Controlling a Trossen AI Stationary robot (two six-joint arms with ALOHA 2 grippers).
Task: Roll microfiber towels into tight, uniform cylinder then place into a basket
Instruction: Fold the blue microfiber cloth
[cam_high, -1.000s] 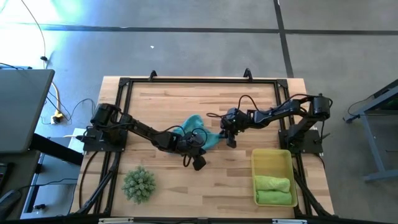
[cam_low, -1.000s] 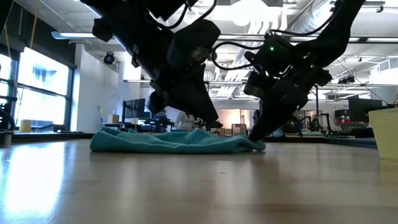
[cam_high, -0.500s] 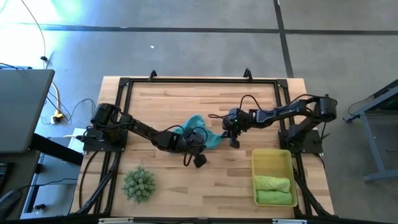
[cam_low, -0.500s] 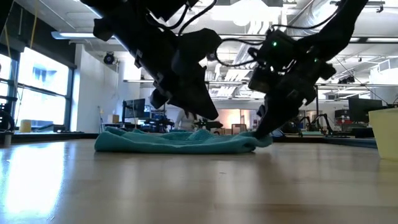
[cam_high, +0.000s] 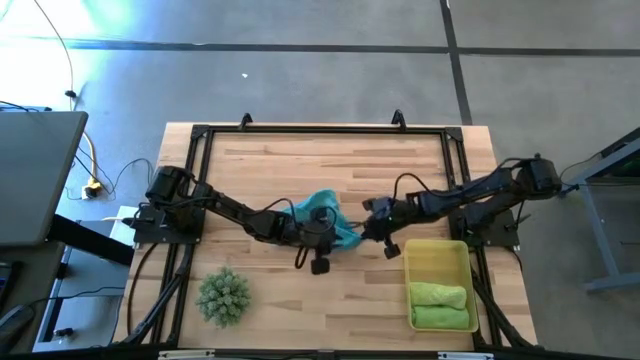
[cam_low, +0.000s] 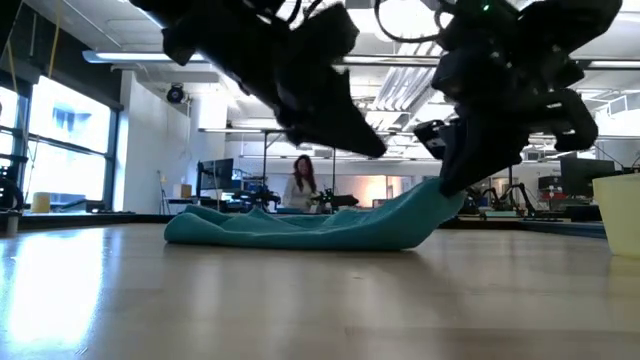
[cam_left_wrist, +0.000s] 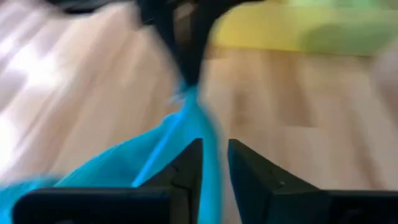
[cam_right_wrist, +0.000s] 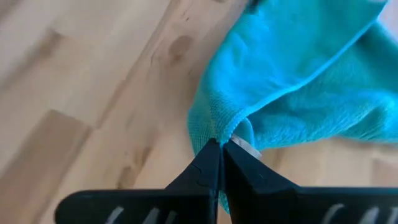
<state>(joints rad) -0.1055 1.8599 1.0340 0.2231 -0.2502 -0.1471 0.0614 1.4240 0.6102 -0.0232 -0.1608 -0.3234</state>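
We see the soft teal microfiber towel (cam_high: 325, 215) lying near the middle of the pale wooden desk (cam_high: 260, 170), and it now looks different from a second ago: then it lay flat in a low heap, while now its end nearest the right arm is pulled up off the desk into a taut, slanted point. The right gripper (cam_right_wrist: 221, 148) is pinched tight on that corner of the cloth, and it has shifted from beside the towel's far edge toward the shallow translucent yellow plastic basket (cam_high: 436, 256), which sits at the desk's near right corner. Inside the basket lie two rolled towels, a pale yellow-green one (cam_high: 439, 294) and a bright green one (cam_high: 441, 316), side by side. The left gripper (cam_left_wrist: 213, 163) hangs just above the towel's middle with its fingers a narrow gap apart, a fold of teal cloth running up between them; a second ago it sat lower on the cloth. The spiky green plant-like ball (cam_high: 223, 296) rests at the near left, unmoved.
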